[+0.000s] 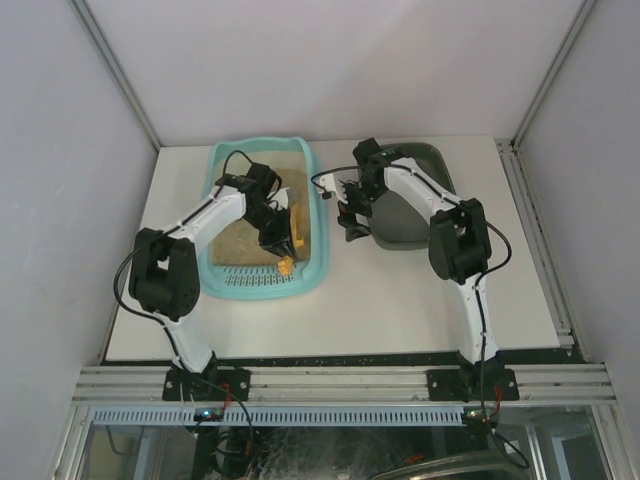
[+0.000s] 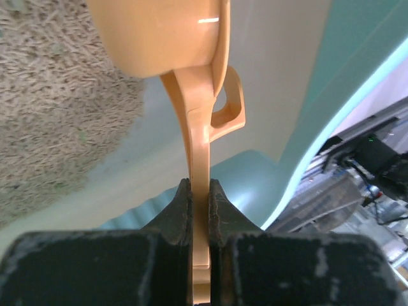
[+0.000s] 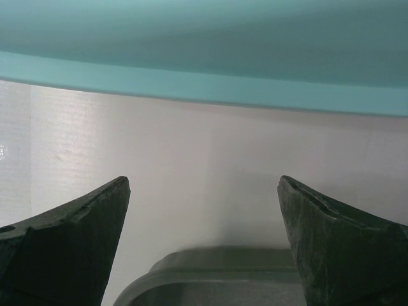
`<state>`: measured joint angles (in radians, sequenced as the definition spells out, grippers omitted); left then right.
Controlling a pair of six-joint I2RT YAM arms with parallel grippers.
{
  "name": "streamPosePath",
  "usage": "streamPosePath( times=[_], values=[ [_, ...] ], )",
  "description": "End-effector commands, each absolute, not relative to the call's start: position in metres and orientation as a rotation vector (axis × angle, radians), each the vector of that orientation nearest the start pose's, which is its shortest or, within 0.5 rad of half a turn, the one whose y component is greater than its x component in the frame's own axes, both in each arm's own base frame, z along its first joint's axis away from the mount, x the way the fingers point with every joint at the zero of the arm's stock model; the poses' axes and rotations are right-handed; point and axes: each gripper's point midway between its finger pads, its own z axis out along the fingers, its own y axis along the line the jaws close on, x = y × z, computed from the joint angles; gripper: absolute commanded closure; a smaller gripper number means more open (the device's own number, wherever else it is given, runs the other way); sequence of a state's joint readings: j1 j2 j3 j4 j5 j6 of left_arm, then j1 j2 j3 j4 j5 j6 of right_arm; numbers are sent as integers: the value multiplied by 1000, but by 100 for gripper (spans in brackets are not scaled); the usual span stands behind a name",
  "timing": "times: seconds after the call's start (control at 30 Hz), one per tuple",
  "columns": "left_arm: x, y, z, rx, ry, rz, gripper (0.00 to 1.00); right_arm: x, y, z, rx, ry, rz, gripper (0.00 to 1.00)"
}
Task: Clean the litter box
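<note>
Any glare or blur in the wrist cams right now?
Left wrist: small glare streak on the orange scoop, its bowl blurred up close; litter sharper. Right wrist: litter box wall soft and featureless, no glare. Top external: even light, faint shadows.

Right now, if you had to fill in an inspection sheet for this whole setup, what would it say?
Surface: white table, carrying two trays.
Job's things: teal litter box with tan litter and part of its floor bare; orange scoop inside it.
Clutter: dark grey tray to the right of the litter box.
Hands: left hand shut on the scoop's handle; right hand open, holding nothing, by the gap between the trays.
Cables: black cables loop along both arms.
Surroundings: white walls; metal frame rail along the near edge.
</note>
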<state>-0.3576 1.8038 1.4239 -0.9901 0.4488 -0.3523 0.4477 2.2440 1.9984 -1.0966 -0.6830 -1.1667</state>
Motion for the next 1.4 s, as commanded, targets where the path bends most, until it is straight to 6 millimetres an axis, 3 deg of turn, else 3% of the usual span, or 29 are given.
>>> streamPosePath(
  times=[0.0,0.27,0.73,1.23,1.37],
  values=[
    [288,-234,111,65,2976,-977,100,392,288,95,-1916,1701,798,0],
    [288,-254,127,55,2797,-1272,100,395,297,96,-1886,1689,812,1],
    [300,-183,82,-236,2675,-1093,100,395,299,92,-1869,1679,803,1],
    [314,-173,98,-271,2540,-1264,100,397,295,85,-1876,1705,777,1],
    [311,-166,95,-284,2613,-1185,100,398,295,84,-1876,1708,774,1]
  ],
)
